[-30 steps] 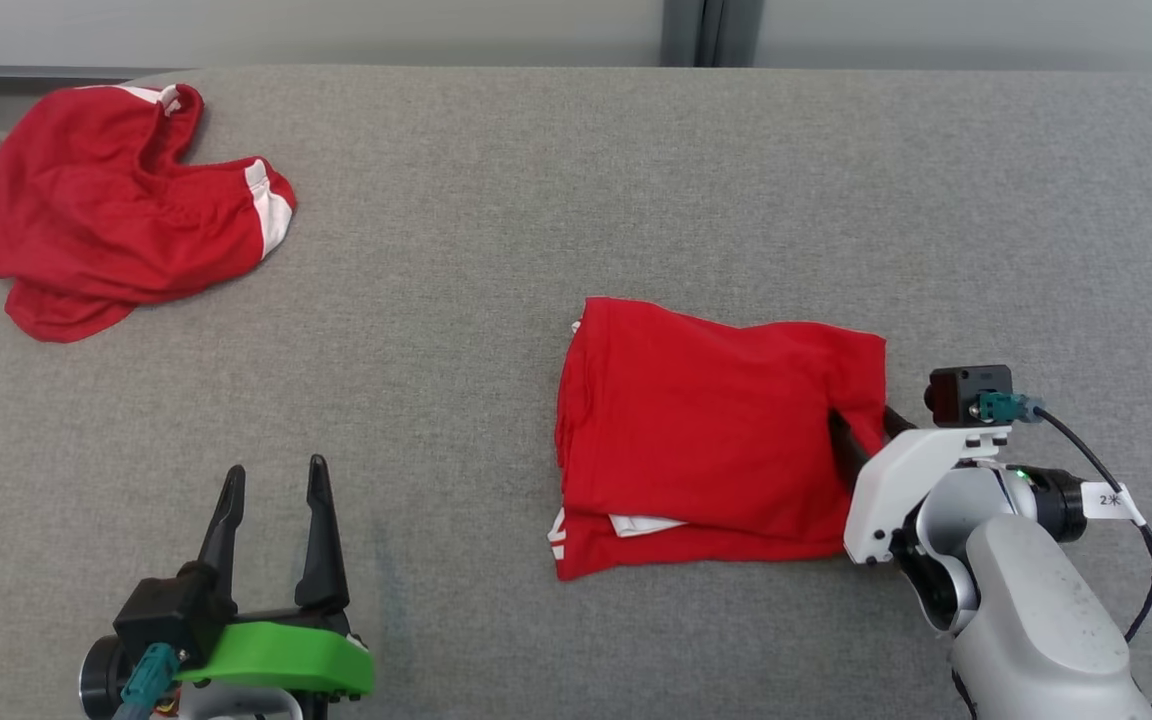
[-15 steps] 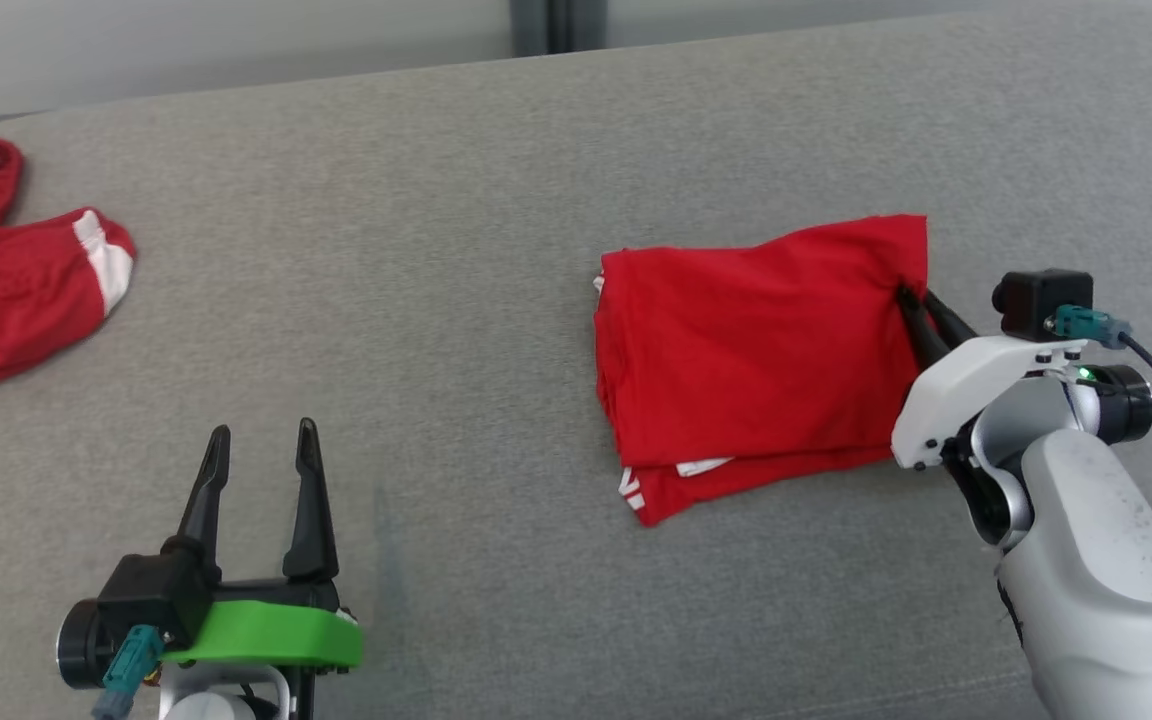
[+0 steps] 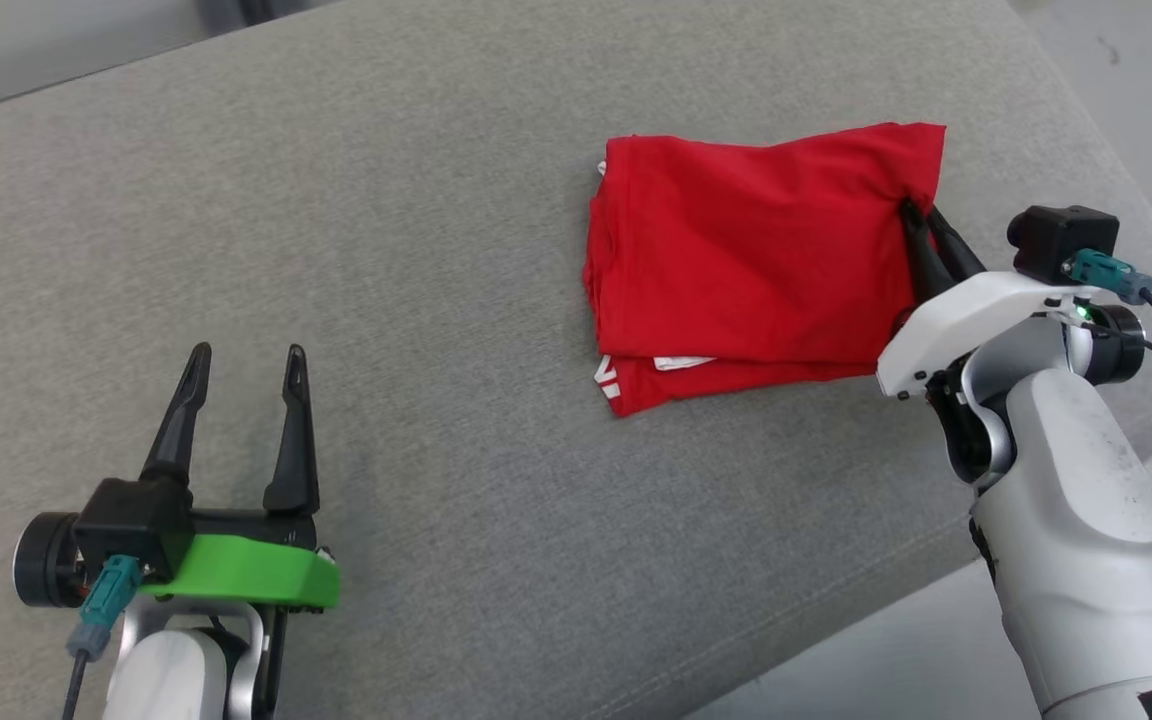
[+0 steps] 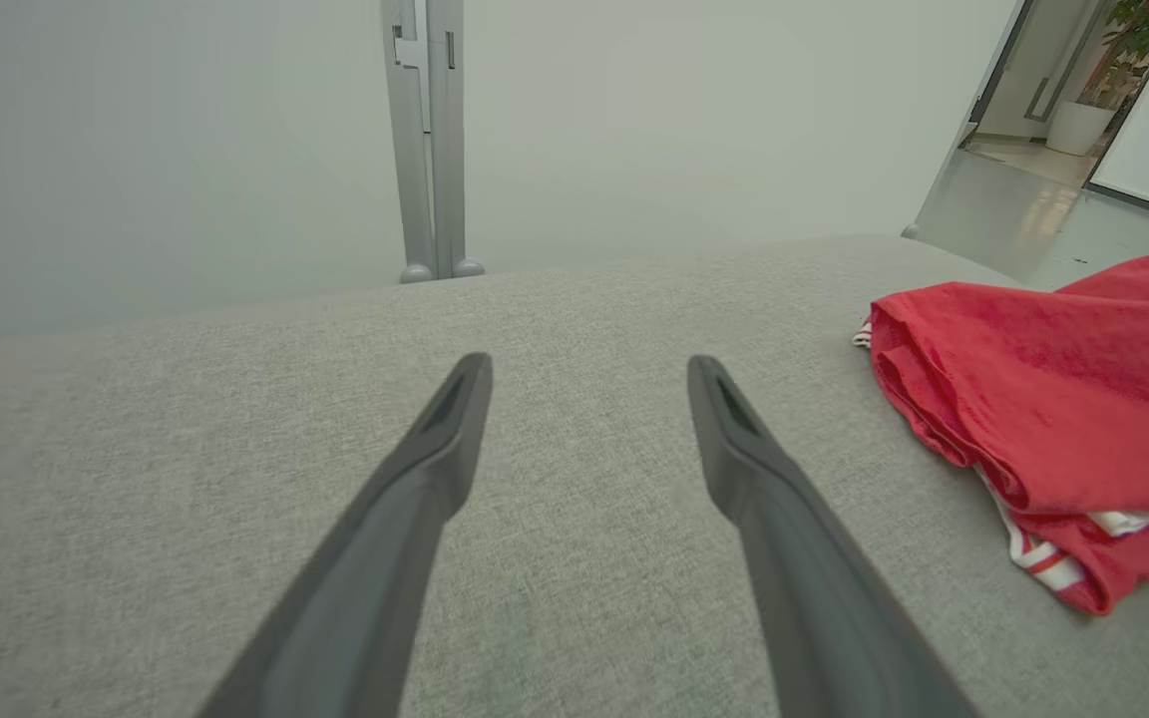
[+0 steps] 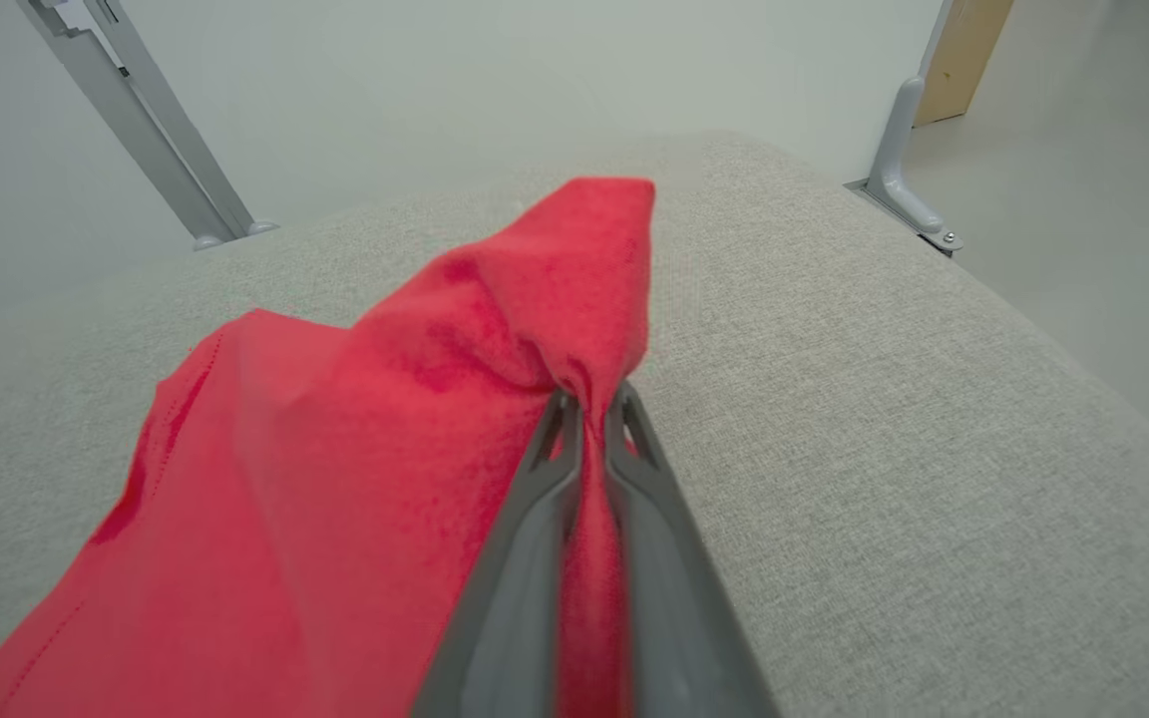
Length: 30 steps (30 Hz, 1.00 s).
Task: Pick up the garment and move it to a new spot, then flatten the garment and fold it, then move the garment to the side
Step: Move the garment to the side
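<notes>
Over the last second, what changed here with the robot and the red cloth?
The right gripper closed on the right edge of the folded red garment, bunching it. The view swung because the camera turned. The left gripper stayed open and empty; the garment still lies folded on the grey surface.

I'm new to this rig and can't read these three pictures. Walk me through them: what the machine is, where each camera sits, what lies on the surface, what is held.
This is a wheeled robot with two arms, each ending in a two-fingered pincer. One picture looks down from its head. The other two look along each arm's fingers from a camera on the wrist. On the grey padded surface lies a folded red garment with white trim. The left pincer stands open and holds nothing. The right pincer is shut on the garment's right edge, with the cloth bunched between its fingers; the right wrist picture shows this close up.
</notes>
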### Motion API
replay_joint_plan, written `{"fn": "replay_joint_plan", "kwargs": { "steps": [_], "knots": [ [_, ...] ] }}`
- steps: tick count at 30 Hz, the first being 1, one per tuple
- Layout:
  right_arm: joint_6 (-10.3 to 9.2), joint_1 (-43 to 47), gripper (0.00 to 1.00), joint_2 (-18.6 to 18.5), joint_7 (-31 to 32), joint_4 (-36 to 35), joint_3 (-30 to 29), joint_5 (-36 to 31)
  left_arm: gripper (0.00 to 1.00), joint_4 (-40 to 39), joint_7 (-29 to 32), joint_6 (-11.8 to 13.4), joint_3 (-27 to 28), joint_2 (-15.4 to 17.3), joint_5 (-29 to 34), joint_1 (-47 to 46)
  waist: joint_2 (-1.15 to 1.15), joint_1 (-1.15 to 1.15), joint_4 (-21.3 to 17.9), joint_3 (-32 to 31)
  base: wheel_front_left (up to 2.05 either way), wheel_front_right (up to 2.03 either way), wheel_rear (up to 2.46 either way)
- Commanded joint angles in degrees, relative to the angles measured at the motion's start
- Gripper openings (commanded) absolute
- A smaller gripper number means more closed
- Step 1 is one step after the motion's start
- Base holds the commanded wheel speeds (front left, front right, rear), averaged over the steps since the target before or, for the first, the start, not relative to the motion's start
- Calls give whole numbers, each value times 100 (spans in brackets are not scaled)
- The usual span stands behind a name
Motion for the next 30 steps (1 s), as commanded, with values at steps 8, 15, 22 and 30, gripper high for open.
{"fn": "replay_joint_plan", "kwargs": {
  "steps": [8, 15, 22, 30],
  "knots": [
    [-9, -523, 0, 69, -384, 529, -33, 53, 100, -160, 83, 36, 6, 141, 41, -156, 0, 0, -277, 582, 0, 0, 0],
    [-9, -1121, 0, -433, -456, 922, -325, -216, 100, -310, 38, 77, -28, 114, -3, -155, 0, 0, 313, 615, 0, 0, 0],
    [-9, -1816, 0, -1106, -339, 1294, -705, -628, 100, -397, 46, 118, -49, 130, -17, -128, 0, 0, 795, 783, 0, 0, 0],
    [-9, -2373, 0, -1625, -310, 1828, -1184, -1215, 100, -430, 17, 139, -137, 120, -16, -76, 0, 0, 1167, 937, 0, 0, 0]
  ]
}}
